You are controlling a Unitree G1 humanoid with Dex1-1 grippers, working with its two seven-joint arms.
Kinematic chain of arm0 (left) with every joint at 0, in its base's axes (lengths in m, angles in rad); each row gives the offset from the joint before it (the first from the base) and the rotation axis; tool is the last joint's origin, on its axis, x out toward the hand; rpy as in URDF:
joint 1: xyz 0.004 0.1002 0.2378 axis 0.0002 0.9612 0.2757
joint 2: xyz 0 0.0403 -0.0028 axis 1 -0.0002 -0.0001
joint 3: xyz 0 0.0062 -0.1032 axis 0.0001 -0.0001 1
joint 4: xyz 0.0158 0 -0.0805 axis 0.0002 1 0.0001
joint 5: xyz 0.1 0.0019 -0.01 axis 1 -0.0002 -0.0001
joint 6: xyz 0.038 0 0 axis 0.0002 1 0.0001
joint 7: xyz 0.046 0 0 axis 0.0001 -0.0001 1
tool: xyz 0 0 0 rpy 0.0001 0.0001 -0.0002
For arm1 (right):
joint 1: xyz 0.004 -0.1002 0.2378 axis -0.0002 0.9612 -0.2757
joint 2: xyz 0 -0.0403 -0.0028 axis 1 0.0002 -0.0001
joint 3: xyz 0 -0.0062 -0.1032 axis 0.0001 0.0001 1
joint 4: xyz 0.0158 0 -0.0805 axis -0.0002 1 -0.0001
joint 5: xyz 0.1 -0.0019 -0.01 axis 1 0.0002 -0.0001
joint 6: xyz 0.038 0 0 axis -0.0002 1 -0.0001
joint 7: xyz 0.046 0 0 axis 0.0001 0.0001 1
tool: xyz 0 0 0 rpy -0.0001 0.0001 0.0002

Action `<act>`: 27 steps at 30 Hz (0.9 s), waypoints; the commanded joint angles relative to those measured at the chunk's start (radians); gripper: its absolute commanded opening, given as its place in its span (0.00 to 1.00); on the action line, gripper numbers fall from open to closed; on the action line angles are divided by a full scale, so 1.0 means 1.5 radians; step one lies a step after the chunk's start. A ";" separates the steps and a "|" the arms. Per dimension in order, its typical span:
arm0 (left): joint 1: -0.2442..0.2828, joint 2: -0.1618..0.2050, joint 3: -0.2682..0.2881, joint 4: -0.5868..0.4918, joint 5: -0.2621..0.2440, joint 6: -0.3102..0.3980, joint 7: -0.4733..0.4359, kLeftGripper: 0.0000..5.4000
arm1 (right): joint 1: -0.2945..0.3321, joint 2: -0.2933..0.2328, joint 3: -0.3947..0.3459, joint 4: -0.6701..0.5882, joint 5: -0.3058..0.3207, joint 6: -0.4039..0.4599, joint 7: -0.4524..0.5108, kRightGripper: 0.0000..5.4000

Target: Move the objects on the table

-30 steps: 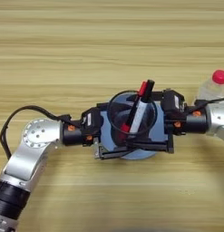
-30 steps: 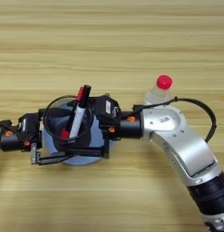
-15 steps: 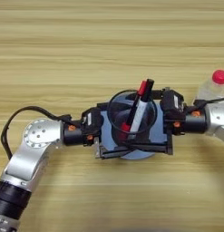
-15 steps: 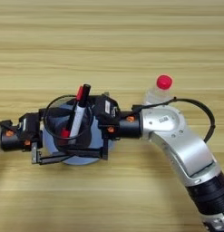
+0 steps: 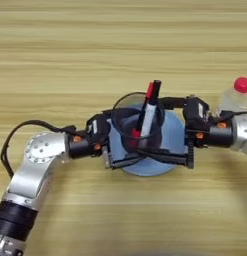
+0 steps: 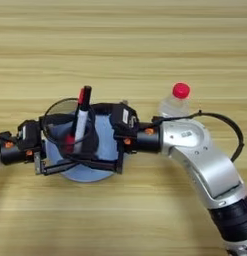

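A dark translucent cup (image 5: 138,126) with a red-and-black marker (image 5: 146,111) leaning inside is seen upright in the air above a light-blue plate (image 5: 167,137), mid-table. The left gripper (image 5: 126,150) and right gripper (image 5: 170,135) are both set wide open around the cup from opposite sides, long black fingers spanning it front and back.

The cup is judged light, thin-walled and stiff but smooth, so slip is likely; a hold low on the wall, below the rim, is advised. The loose marker is expected to rattle or tip if tilted.

A clear plastic bottle with a red cap (image 6: 176,101) stands just beside the right forearm, likely light and easily toppled.

The wooden table (image 5: 70,50) is flat, with room all round.
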 commanded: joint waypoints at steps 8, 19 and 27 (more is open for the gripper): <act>-0.004 0.016 0.074 0.036 0.000 -0.023 0.056 0.89 | 0.035 0.001 -0.018 -0.014 0.019 -0.028 0.008 1.00; -0.007 0.038 0.111 0.109 0.063 -0.054 0.136 0.89 | 0.063 0.009 -0.032 -0.006 0.016 -0.048 -0.009 1.00; -0.025 0.021 0.132 0.168 0.086 -0.048 0.228 0.89 | 0.081 0.020 -0.046 -0.001 0.020 -0.059 -0.023 1.00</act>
